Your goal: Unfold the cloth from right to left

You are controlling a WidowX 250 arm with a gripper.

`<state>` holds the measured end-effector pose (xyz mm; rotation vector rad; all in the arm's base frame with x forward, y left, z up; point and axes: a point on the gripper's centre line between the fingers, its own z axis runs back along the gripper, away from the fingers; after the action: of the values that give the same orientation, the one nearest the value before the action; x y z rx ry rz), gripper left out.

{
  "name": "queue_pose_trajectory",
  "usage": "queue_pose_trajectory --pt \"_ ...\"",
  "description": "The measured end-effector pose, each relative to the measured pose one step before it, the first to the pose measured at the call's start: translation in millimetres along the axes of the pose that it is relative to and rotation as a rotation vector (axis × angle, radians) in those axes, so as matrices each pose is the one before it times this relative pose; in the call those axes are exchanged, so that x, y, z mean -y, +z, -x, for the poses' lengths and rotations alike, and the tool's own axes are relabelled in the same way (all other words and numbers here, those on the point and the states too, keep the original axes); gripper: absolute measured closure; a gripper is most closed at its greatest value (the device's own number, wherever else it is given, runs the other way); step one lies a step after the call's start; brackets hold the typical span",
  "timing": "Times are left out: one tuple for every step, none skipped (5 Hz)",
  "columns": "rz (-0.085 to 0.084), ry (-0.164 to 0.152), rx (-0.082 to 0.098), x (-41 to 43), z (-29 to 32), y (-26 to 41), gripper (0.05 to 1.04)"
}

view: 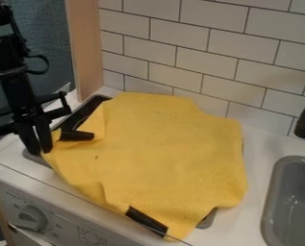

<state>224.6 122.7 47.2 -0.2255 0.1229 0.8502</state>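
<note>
While a white front panel with a round knob [32, 216] lies nearest at the lower left, the yellow cloth [161, 153] dips a corner over the counter's front edge, beside a black piece [146, 221] showing at its border. A grey rim [208, 219] peeks out from under the cloth near that corner, and to the right a grey sink [280, 197] is set into the white counter [254, 153]. The cloth lies spread, creased and uneven, across the middle. At its left corner the black gripper [39, 151] hangs down, nearly closed, and I cannot tell whether it is gripping the cloth. Just right of it, a black handle-like piece [77, 136] rests by a fold. Farther back stand a wooden post [85, 48] and a white tiled wall [199, 48].
</note>
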Motion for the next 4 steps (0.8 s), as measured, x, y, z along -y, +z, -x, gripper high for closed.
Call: queue_pose_trajectory --pt "-0.0135 0.0098 0.0017 -2.14 -0.26 0.01 0.625" --pt "-0.0123 -0.0178 0.0011 -0.84 -0.48 0.86 0.317" --pt "-0.0017 -0.0281 -0.0015 2.91 0.40 0.51 0.073" --pt "0.0121 -0.0409 -0.0055 3.96 2.15 0.51 0.073"
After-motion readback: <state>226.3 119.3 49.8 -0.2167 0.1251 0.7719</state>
